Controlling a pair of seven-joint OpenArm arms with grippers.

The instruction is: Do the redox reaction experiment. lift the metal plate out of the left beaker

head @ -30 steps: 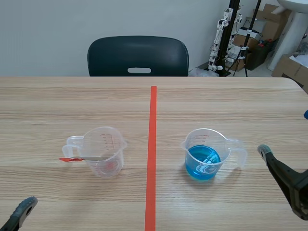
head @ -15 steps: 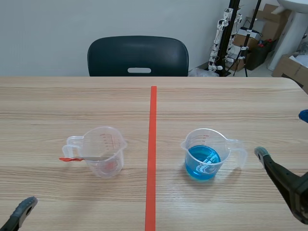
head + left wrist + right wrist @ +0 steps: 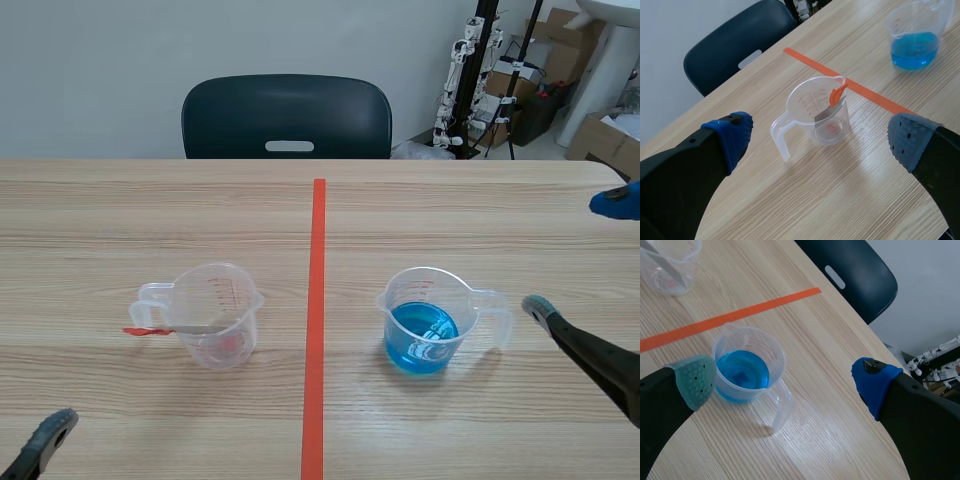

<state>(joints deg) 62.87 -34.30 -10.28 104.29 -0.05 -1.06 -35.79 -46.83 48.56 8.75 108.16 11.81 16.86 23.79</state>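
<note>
The left beaker (image 3: 215, 315) is clear plastic and stands left of the tape line. A grey metal plate (image 3: 195, 327) leans inside it, and its orange-red tab (image 3: 146, 330) sticks out past the rim by the handle. The left wrist view shows the same beaker (image 3: 822, 112) and tab (image 3: 837, 93) ahead of my open left gripper (image 3: 820, 136), well apart from it. My left gripper shows only one fingertip (image 3: 48, 436) in the scene view. My right gripper (image 3: 580, 255) stands open to the right of the beaker of blue liquid (image 3: 425, 322), holding nothing.
A dark chair (image 3: 287, 117) stands behind the table's far edge. The orange-red tape line (image 3: 316, 320) runs down the middle between the beakers. Stands and cardboard boxes (image 3: 600, 140) sit beyond the table's far right corner. The blue beaker's handle (image 3: 497, 315) points toward my right gripper.
My right gripper has lifted and shifted slightly, bringing its blue pad into sight at the scene's right edge. The left gripper, both beakers and the plate have not moved.
</note>
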